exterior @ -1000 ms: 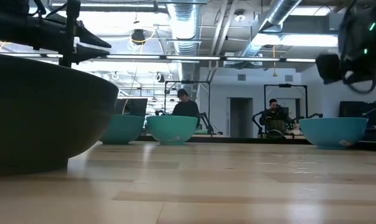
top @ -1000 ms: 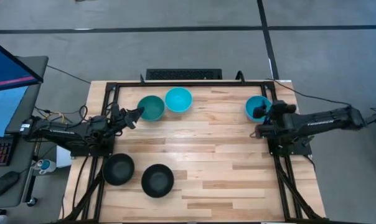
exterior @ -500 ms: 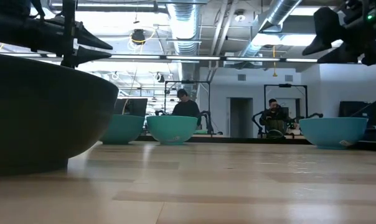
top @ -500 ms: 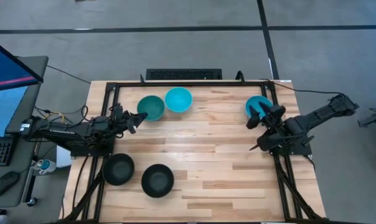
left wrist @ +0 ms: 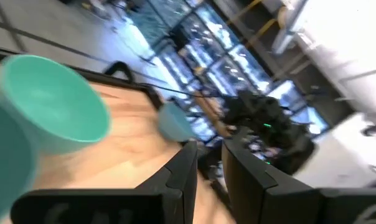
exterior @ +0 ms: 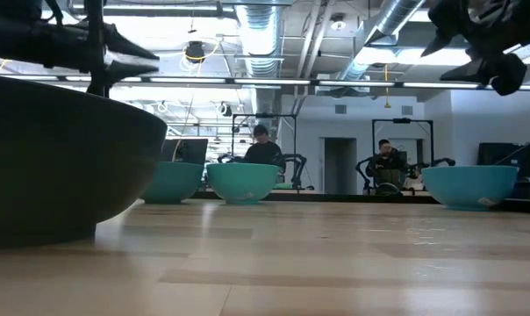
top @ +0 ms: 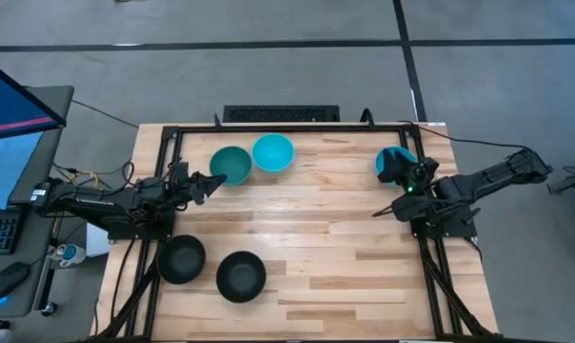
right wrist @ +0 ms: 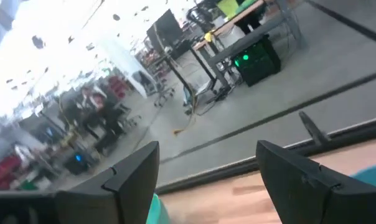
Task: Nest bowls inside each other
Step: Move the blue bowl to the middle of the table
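Three teal or light blue bowls rest on their bases near the table's far edge: a teal one (top: 230,165), a light blue one (top: 272,152) beside it, and a blue one (top: 392,162) at the far right. Two black bowls (top: 181,259) (top: 241,276) stand near the front left. My left gripper (top: 213,178) hovers just left of the teal bowl, its fingers a narrow gap apart and empty. My right gripper (top: 394,189) hangs wide open and empty above the blue bowl's near side. In the low view it is high above that bowl (exterior: 469,184).
A black frame (top: 268,131) runs along the table's far edge and both sides. The bare wooden middle and right front of the table (top: 345,257) hold nothing. People sit at desks in the room behind (exterior: 263,145). A monitor (top: 11,105) stands left of the table.
My right arm has lifted from lying low and flat. Its gripper has risen above the blue bowl and tipped. My left gripper has stayed beside the teal bowl. No bowl has moved.
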Robot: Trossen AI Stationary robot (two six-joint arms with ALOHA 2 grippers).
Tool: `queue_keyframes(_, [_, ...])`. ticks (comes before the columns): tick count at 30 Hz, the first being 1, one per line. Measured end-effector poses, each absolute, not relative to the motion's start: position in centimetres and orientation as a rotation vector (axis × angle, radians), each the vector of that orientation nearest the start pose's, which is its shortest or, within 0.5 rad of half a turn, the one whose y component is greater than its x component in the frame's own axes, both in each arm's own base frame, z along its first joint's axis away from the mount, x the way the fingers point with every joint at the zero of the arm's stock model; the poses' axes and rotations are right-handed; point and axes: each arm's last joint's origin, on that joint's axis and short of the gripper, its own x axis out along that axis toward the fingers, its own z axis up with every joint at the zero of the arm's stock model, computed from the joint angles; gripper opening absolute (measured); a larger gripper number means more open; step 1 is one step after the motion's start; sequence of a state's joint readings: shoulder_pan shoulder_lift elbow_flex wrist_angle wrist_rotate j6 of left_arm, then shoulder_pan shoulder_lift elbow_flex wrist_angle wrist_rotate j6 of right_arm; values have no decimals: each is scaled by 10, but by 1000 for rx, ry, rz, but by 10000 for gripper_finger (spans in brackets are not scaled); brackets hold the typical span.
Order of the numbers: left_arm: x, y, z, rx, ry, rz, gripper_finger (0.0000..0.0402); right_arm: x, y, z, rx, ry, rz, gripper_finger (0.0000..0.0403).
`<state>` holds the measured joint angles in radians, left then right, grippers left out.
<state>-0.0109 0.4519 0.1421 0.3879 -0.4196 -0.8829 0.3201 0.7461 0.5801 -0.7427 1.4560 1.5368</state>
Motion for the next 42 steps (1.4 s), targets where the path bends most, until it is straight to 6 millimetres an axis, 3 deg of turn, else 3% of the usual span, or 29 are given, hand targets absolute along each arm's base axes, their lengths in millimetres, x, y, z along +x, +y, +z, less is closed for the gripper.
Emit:
queue_keyframes(4, [128,10,218,-825,-275,323,66,131,11,245,636,-200,-1136,292])
queue_keyframes(7, [130,9,236,-708,-228,305,66,136,11,250,631,-124,-1089,292])
queue_keyframes(10, [132,8,256,-597,-82,313,66,145,11,269,505,124,-903,292])
queue_keyframes(14, [135,7,273,-476,180,368,66,155,7,291,309,278,-805,290])
queue_keyframes(18, [142,7,281,-415,339,366,66,153,-9,306,334,490,-798,274])
queue_keyframes(23, [153,5,272,-394,444,348,66,121,-38,295,391,1007,-1144,229])
queue_keyframes(26, [156,5,269,-378,480,341,66,117,-50,288,436,1135,-1131,213])
queue_keyframes(33, [159,5,266,-355,506,331,66,136,-76,264,558,962,-1047,236])
queue_keyframes(39, [159,5,266,-340,502,343,66,140,-94,214,634,1108,-1078,258])
queue_keyframes(42, [159,5,266,-340,502,344,66,141,-99,202,648,1149,-1094,260])
